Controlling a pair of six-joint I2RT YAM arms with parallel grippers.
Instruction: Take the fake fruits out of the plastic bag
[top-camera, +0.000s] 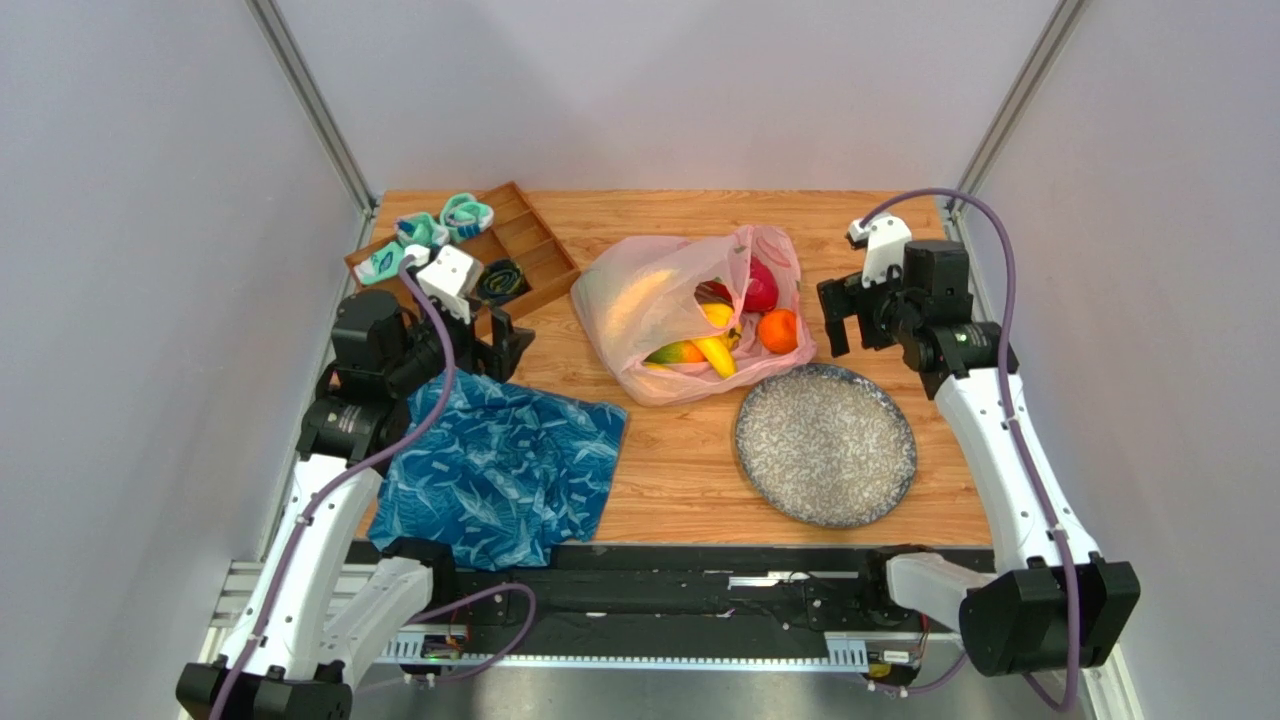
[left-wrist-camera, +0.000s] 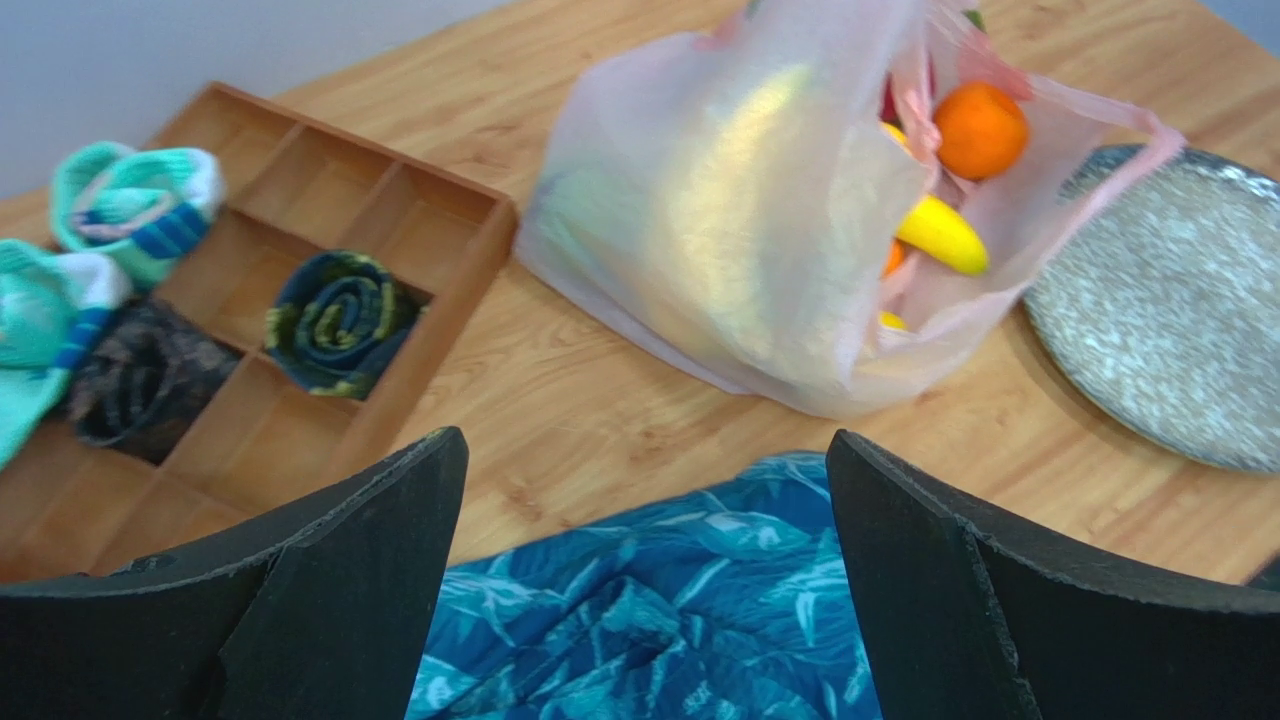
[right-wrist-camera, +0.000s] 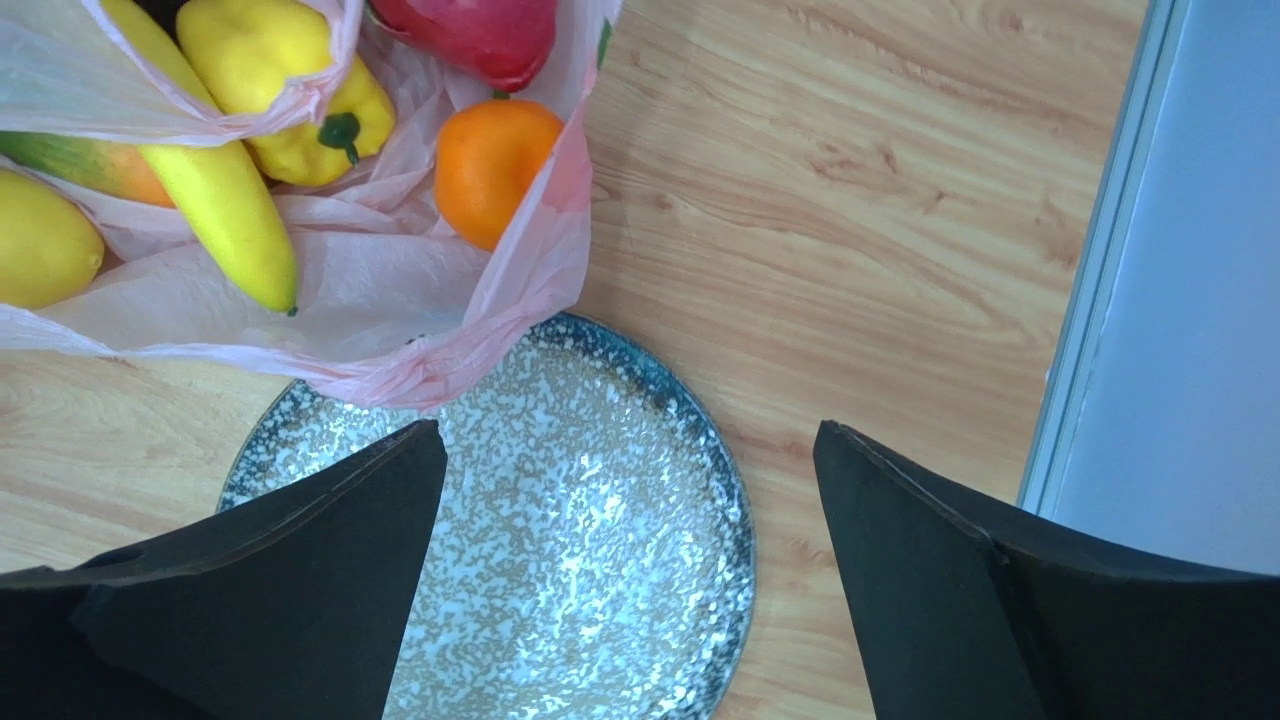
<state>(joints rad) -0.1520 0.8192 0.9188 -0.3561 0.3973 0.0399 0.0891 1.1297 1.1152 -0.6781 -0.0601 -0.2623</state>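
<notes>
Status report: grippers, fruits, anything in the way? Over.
Left gripper open, right gripper open, both empty. Fruits all inside bag. Nothing between right gripper and bag mouth.

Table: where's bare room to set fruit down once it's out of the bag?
The speckled plate is bare. Open tabletop lies between the blue cloth and the plate, and along the far edge behind the plastic bag. Crowded: the far-left corner, with the sock tray.

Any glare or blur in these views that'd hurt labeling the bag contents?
Left wrist: broad sheen on the plastic bag hides what's behind that wall; fingers soft-edged. Right wrist: sharp, orange clear, glare patch on the plate. Top external: even light, soft shadows, nothing blown out.
</notes>
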